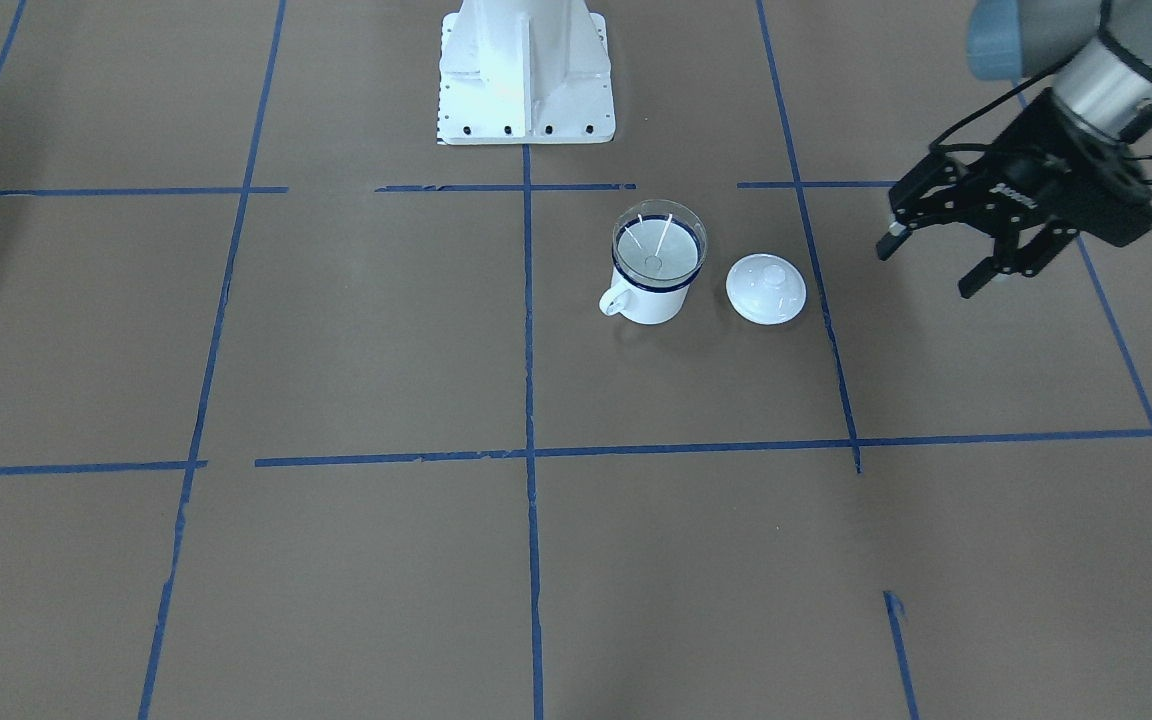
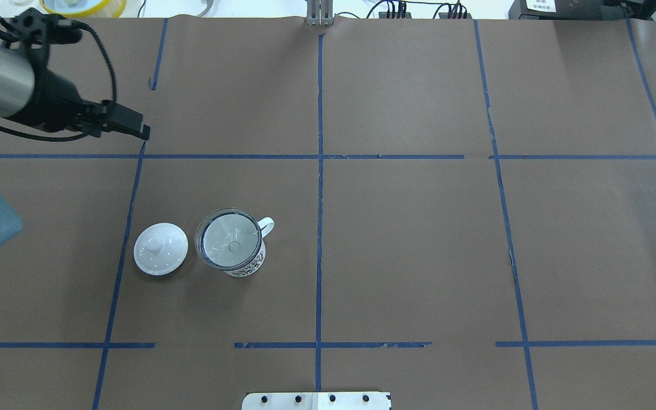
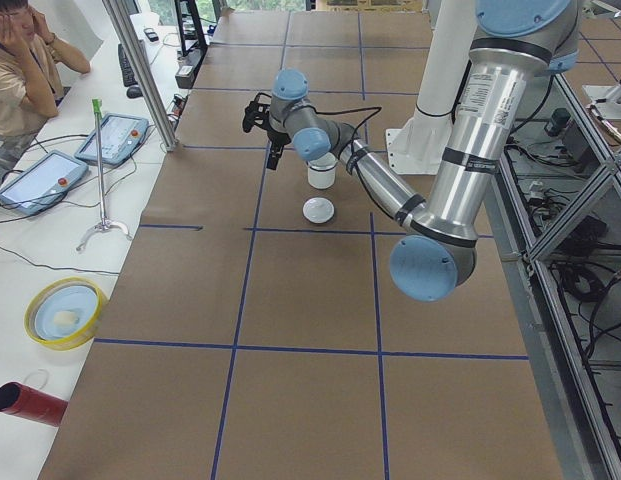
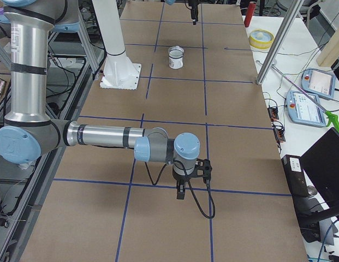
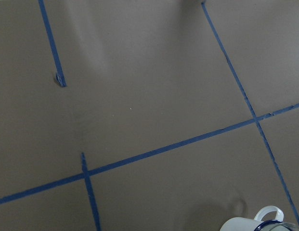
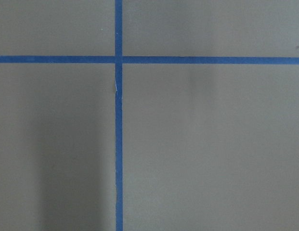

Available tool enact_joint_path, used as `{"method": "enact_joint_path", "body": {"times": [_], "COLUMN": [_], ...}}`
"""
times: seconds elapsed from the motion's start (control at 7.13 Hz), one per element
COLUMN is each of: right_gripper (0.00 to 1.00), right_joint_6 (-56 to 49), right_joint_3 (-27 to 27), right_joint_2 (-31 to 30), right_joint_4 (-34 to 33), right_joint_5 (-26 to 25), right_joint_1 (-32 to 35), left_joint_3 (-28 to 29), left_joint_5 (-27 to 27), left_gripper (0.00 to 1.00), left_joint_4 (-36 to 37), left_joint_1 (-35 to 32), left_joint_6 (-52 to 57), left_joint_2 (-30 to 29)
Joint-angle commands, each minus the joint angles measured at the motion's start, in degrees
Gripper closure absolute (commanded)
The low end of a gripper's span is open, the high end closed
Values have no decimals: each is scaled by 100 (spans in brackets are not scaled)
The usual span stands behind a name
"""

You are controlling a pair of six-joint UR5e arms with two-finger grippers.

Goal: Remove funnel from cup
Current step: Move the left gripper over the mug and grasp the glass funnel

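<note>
The clear funnel (image 1: 658,250) sits in the cup (image 1: 648,298), a white mug with a dark blue rim, its wide rim standing above the mug's rim. Both also show in the overhead view: funnel (image 2: 229,240), cup (image 2: 246,266). My left gripper (image 1: 929,270) is open and empty, hovering well off to the side of the mug, beyond the white lid. It also shows in the overhead view (image 2: 140,130). The left wrist view catches the mug's handle (image 5: 267,214) and part of the mug. My right gripper (image 4: 180,192) shows only in the exterior right view, far from the mug; it is open and empty.
A white domed lid (image 1: 766,289) with a knob lies beside the mug, on my left gripper's side. The robot's white base (image 1: 526,70) stands behind the mug. Blue tape lines cross the brown paper. A yellow bowl (image 3: 65,312) and teach pendants sit on the side table.
</note>
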Motion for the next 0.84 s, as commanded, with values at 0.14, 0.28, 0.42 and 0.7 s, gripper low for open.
{"method": "enact_joint_path", "body": {"times": [0.14, 0.28, 0.42, 0.7], "right_gripper": [0, 0, 0, 0], "right_joint_6": [0, 0, 0, 0], "right_joint_3": [0, 0, 0, 0], "right_joint_2": [0, 8, 0, 0], "right_joint_4": [0, 0, 0, 0], "right_joint_5": [0, 0, 0, 0], "right_joint_1": [0, 0, 0, 0], "left_joint_3": [10, 176, 535, 898], "left_joint_5": [1200, 1482, 1555, 1625], "left_gripper": [0, 0, 0, 12], "left_joint_4": [1709, 1718, 1709, 1709], "left_joint_1": [1442, 1839, 1973, 2176], "left_joint_6": [-1652, -2076, -2202, -2221], "left_joint_2": [-1270, -1472, -1726, -1852]}}
